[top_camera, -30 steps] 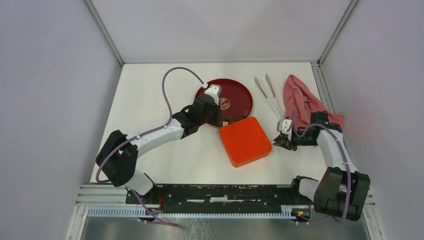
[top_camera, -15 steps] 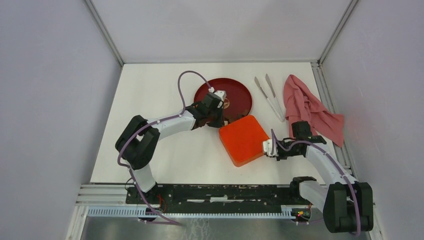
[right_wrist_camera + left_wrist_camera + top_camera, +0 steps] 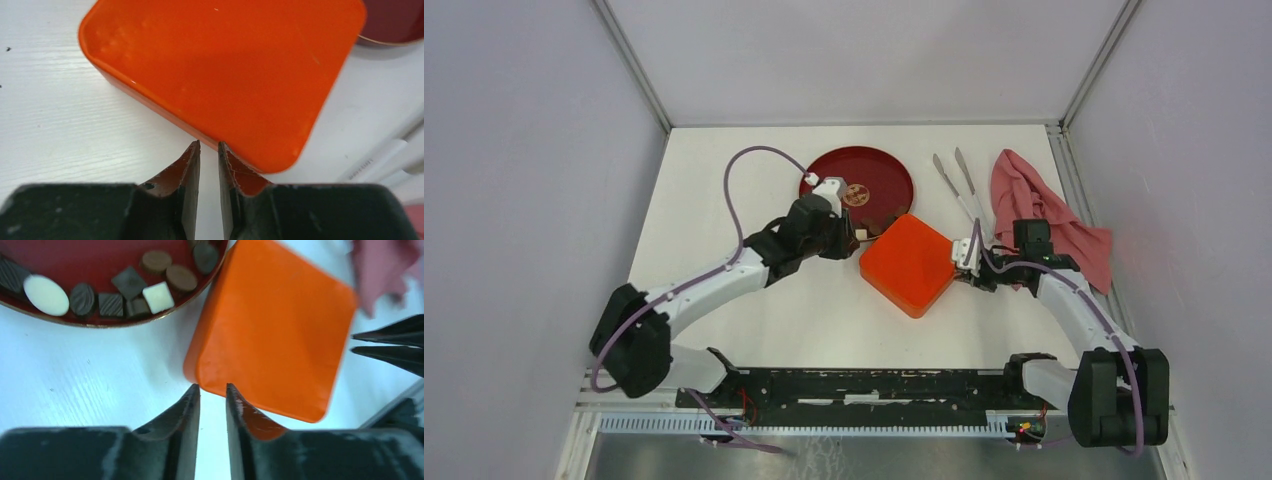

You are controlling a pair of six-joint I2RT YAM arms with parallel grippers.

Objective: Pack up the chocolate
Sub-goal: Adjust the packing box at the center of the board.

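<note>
Status: packing hasn't started, as far as the views show.

- The table (image 3: 724,200) holds everything.
- The orange box (image 3: 911,262) sits mid-table, solid top up, nothing on it. Whether it's lidded or upside down can't be told from here.
- The red plate (image 3: 884,178) is just behind the box, rim close against one box edge.
- The pink cloth (image 3: 1034,205) and knives (image 3: 964,190) lie to the right, none in a gripper.
- The left gripper (image 3: 212,388) is at the box's left side, the right gripper (image 3: 209,145) at its right corner. Each has its fingers nearly together, a thin gap, nothing between them. The tips sit at the box edge; contact is unclear.
- All visible chocolate (image 3: 129,282) is on the plate, clustered at its near rim: dark pieces plus a couple of white.

Remaining, my read: open the box, move every piece in, close it.
</note>
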